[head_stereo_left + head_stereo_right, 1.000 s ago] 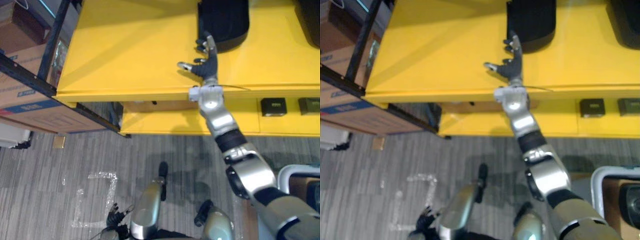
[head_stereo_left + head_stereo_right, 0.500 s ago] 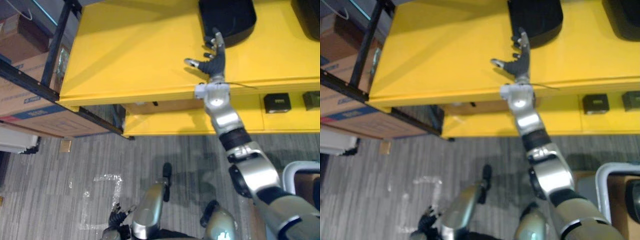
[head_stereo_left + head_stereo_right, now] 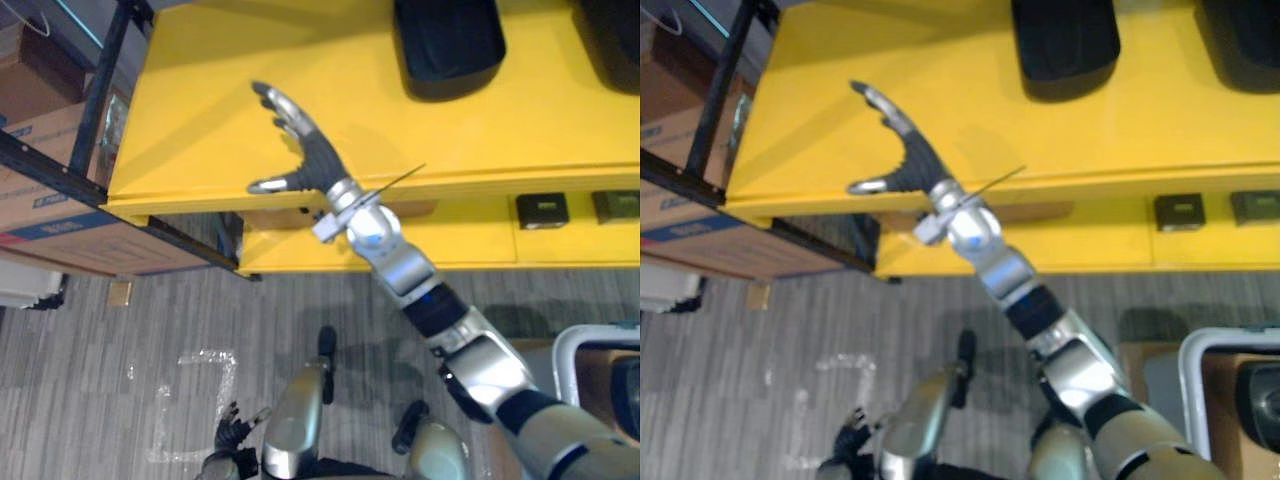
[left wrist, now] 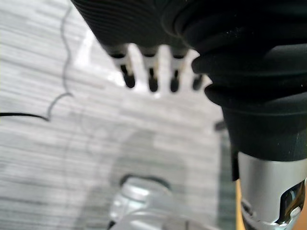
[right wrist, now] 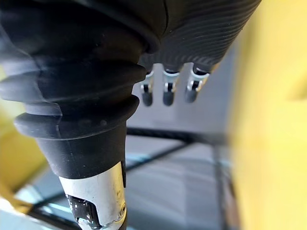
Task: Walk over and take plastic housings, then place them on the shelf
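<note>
Two black plastic housings lie on the top board of the yellow shelf (image 3: pixel 200 100): one (image 3: pixel 448 45) at the back middle, another (image 3: pixel 612 25) at the back right corner. My right hand (image 3: pixel 300 155) hovers open over the shelf's front left part, fingers spread, holding nothing, well left of the nearer housing. The right wrist view has its fingers (image 5: pixel 165 93) straight. My left hand (image 3: pixel 232 438) hangs low near the floor, its fingers (image 4: pixel 152 81) relaxed and empty.
Two small black blocks (image 3: pixel 542 210) (image 3: pixel 615 207) sit on the lower yellow board. A dark rack frame (image 3: pixel 100 110) and cardboard boxes (image 3: pixel 40 195) stand to the left. A white-rimmed bin (image 3: pixel 1200 370) with a dark part (image 3: pixel 1260 400) is at the lower right.
My right hand has swung left along the shelf's front, away from the middle housing, which stays on the board. The left hand still hangs low.
</note>
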